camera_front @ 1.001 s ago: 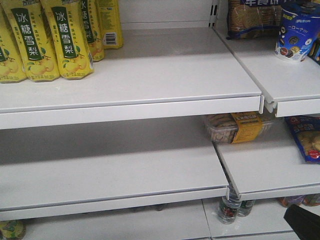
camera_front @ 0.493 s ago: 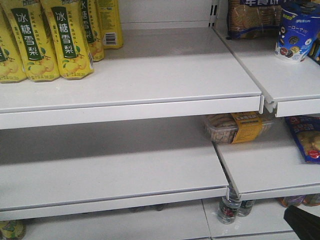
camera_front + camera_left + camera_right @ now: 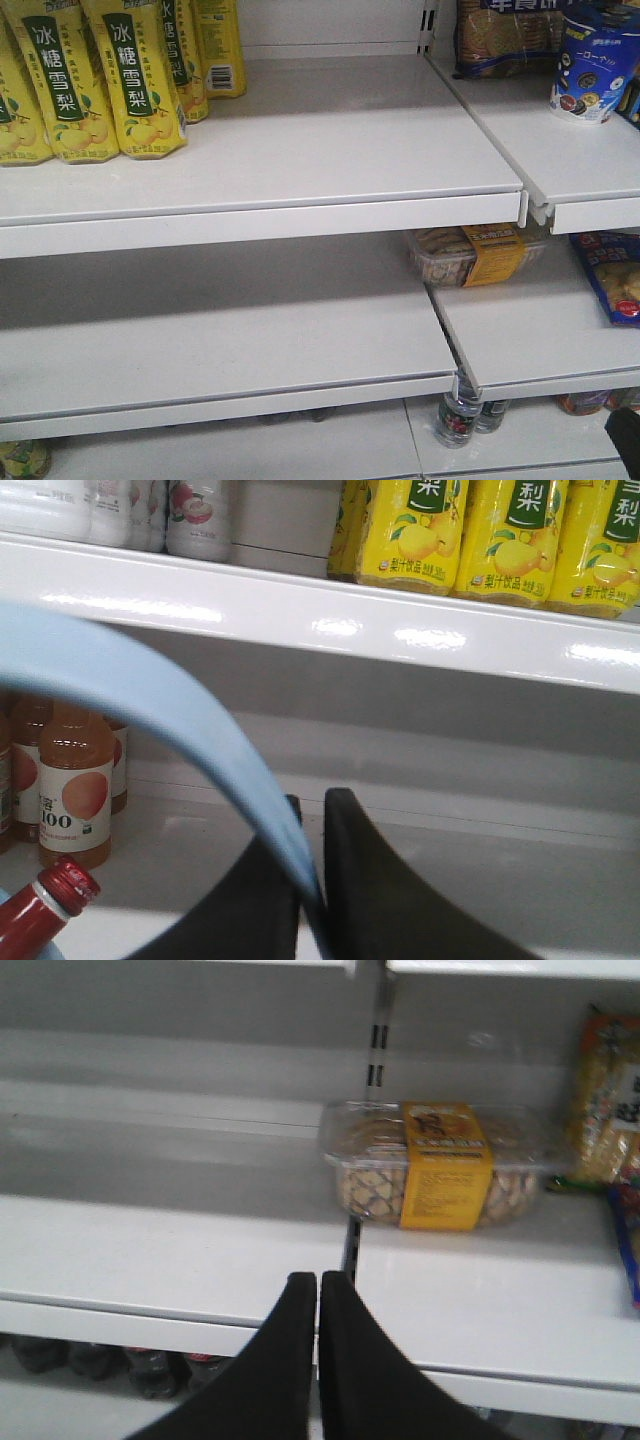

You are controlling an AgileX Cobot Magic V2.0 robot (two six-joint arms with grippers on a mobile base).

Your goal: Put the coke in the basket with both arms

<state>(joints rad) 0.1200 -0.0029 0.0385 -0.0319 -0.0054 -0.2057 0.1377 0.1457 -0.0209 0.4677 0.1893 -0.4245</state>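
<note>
Front view – shelves: white store shelves (image 3: 300,150) fill the picture, the middle of the upper and lower boards bare.
Front view – drinks: yellow pear-drink bottles (image 3: 95,75) stand at the upper left, touching one another.
Front view – snacks: a clear biscuit tray with a yellow band (image 3: 475,255) lies on the lower right board; a blue tub (image 3: 592,65) stands above it at the right, and a blue packet (image 3: 610,275) lies by the right edge.
Front view – bottom row: small dark bottles (image 3: 458,418) show under the lower board.
Front view – arm: a black corner (image 3: 625,440) shows at the bottom right edge; too little to tell what part it is.
Front view – coke and basket: neither shows here.

Left wrist – left gripper (image 3: 312,880): its two black fingers pinch the basket handle (image 3: 150,700), a light blue strip that arches up to the left – blurred.
Left wrist – red cap: a red-capped bottle neck (image 3: 50,900) pokes in at the lower left corner; whether it is the coke I cannot tell.
Left wrist – shelf goods: orange juice bottles (image 3: 75,785) stand at the left under a white shelf edge (image 3: 350,625), with more yellow bottles (image 3: 490,530) on it.

Right wrist – right gripper (image 3: 318,1305): its fingers are pressed together, holding nothing, pointed at the seam between two boards.
Right wrist – biscuit tray (image 3: 440,1165): it rests beyond the fingertips, to the right, apart from them.
Right wrist – below: dark bottles (image 3: 150,1370) stand under the board, blurred.
</note>
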